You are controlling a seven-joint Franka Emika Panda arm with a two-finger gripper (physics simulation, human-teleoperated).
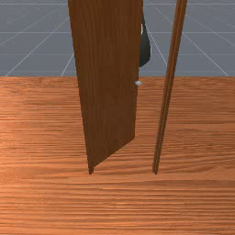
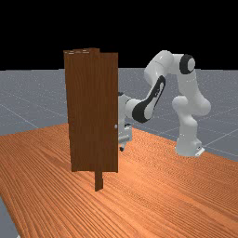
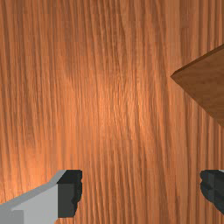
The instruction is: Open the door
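The gripper (image 2: 122, 147) is near the door (image 1: 108, 82) in the far view. Its 2 fingers (image 3: 70, 194) stand wide apart, away from the door's lower corner. In the front view, the door is ajar beside the post (image 1: 165, 101).

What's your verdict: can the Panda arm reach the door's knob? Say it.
Probably yes: the gripper stands open just past the free edge of the door, near the knob, though it may have to round that edge.
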